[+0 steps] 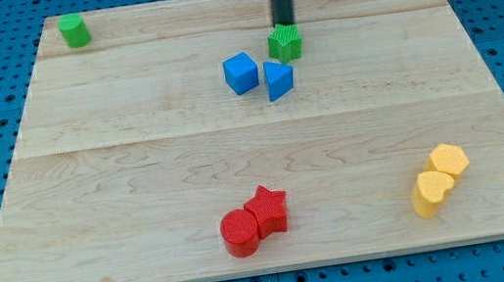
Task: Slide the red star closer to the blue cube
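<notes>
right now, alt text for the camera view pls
My tip sits at the view's top, just behind a green block, far from the red star near the bottom edge. The star touches a red cylinder; the blue cube lies beside a blue triangle.

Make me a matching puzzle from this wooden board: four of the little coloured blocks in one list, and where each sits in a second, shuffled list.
Blocks:
1. red star-shaped block
2. blue cube-shaped block
3. green block at the view's top left
4. yellow pair of blocks

Places:
A. far corner, alone
B. beside the blue triangular block
C. view's bottom right
D. against the red round block

Pairs: 1-D, 2-B, 3-A, 4-C

My tip stands behind the other green block.
</notes>
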